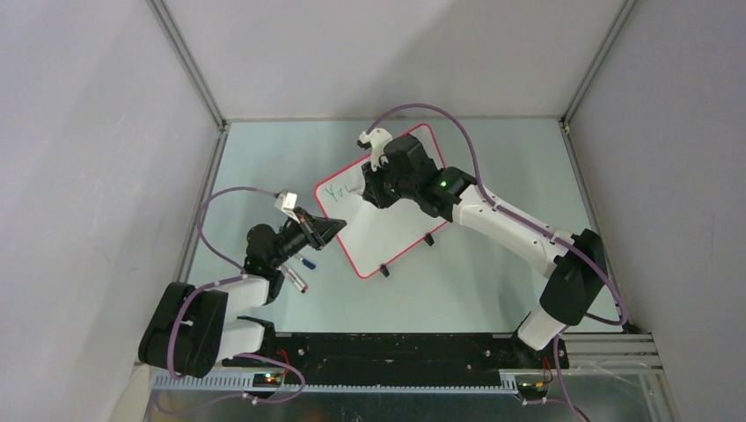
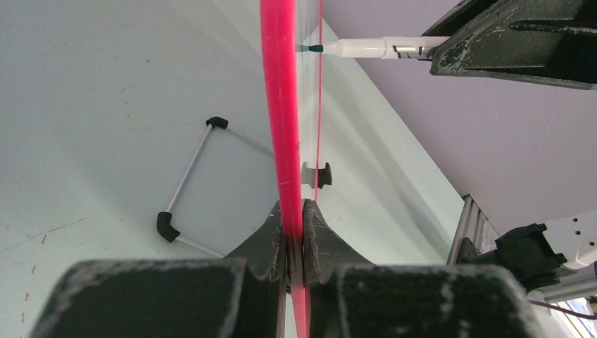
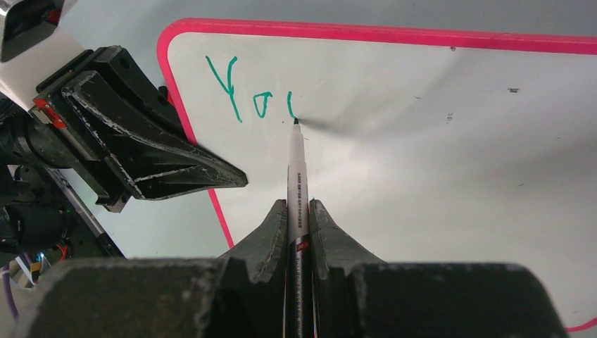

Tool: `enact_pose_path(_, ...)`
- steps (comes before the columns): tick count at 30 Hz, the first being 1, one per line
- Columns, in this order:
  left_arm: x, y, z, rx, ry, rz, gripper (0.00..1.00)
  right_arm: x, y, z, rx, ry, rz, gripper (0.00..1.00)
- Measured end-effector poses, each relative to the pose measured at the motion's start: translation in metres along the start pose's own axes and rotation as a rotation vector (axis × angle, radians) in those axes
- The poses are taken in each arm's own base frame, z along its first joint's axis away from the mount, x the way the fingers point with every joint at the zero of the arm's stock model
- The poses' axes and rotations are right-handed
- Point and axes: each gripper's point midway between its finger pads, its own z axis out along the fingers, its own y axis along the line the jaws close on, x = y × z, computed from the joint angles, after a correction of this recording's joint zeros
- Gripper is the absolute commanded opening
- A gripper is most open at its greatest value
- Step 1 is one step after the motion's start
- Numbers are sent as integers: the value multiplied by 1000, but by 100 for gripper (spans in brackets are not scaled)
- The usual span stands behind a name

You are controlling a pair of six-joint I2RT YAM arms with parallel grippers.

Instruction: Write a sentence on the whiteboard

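The whiteboard lies tilted in the middle of the table, white with a red-pink rim. Green letters "Yo" and the start of a third stroke run along its top left corner. My left gripper is shut on the board's rim, seen edge-on in the left wrist view. My right gripper is shut on a white marker, whose green tip touches the board just right of the letters. The marker also shows in the left wrist view, tip against the board face.
Two loose markers lie on the table beside the left arm. Black clip feet stick out from the board's near edge. A wire stand with black corner pieces lies under the board. Grey walls enclose the table on three sides.
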Motion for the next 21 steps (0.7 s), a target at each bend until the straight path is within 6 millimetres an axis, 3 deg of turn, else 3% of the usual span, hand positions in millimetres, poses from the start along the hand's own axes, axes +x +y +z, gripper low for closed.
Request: enact_pose_path(21,0,0,0,0,0,0,5,-1,-4,-1,20,-1,4,0)
